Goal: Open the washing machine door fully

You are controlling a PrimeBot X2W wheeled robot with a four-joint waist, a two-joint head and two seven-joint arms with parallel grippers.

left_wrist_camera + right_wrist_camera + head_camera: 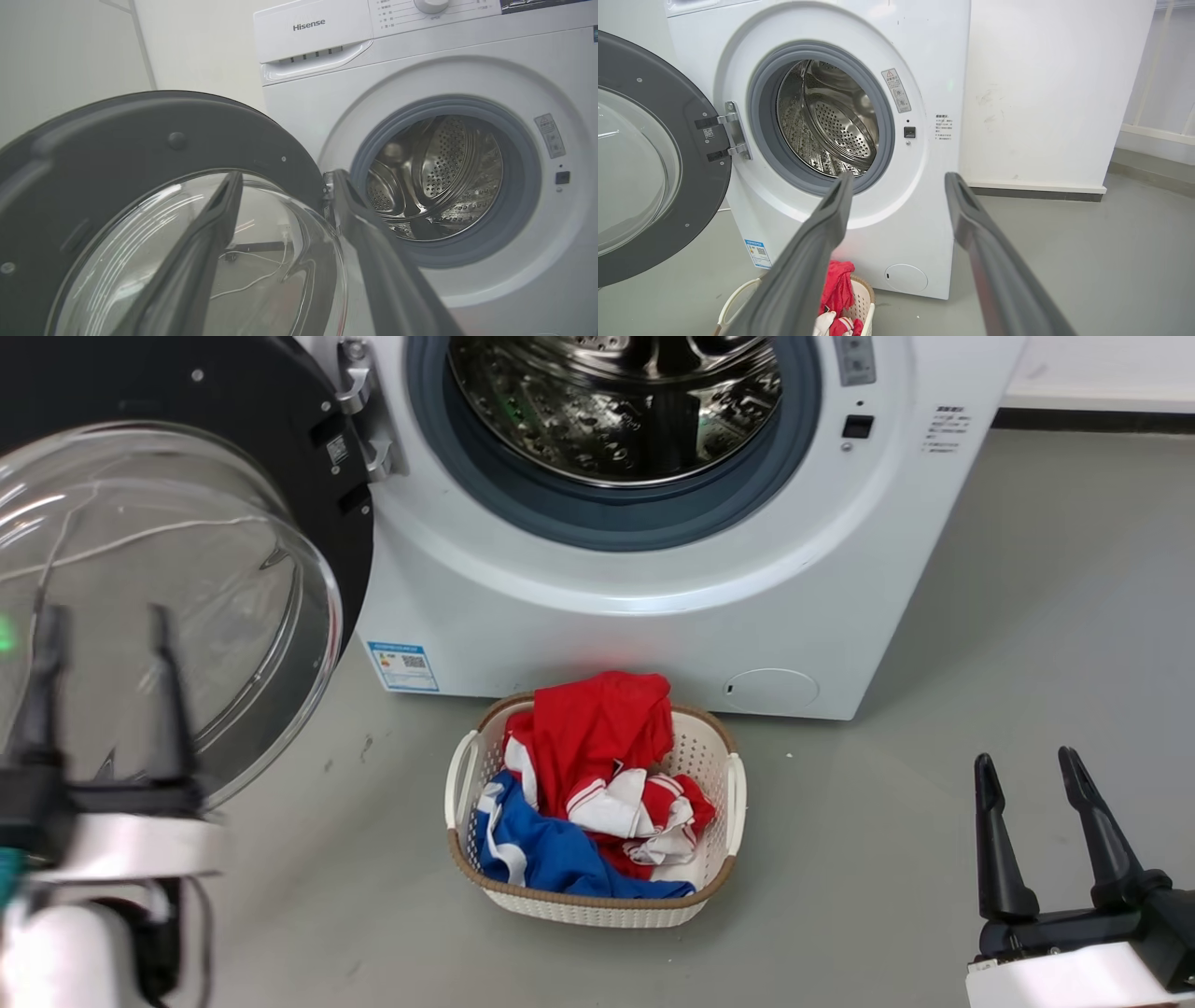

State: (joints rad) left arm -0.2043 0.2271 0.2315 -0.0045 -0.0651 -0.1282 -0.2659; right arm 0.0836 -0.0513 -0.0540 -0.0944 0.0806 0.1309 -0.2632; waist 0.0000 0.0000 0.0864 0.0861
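The white washing machine (653, 616) stands at the top of the head view, its steel drum (616, 401) exposed. The round black washing machine door (280, 439) with its clear glass bowl (168, 597) is swung wide out to the left on its hinge (359, 401). My left gripper (103, 616) is open in front of the glass bowl, holding nothing; whether it touches the glass I cannot tell. In the left wrist view the door (140, 135) is close behind the fingers (224, 210). My right gripper (1027, 765) is open at the lower right, away from the machine (915, 60).
A cream laundry basket (728, 803) with red, white and blue clothes sits on the grey floor just before the machine. A white wall with a dark skirting (1036, 193) runs to the machine's right. Bare floor (1027, 616) lies right of the basket.
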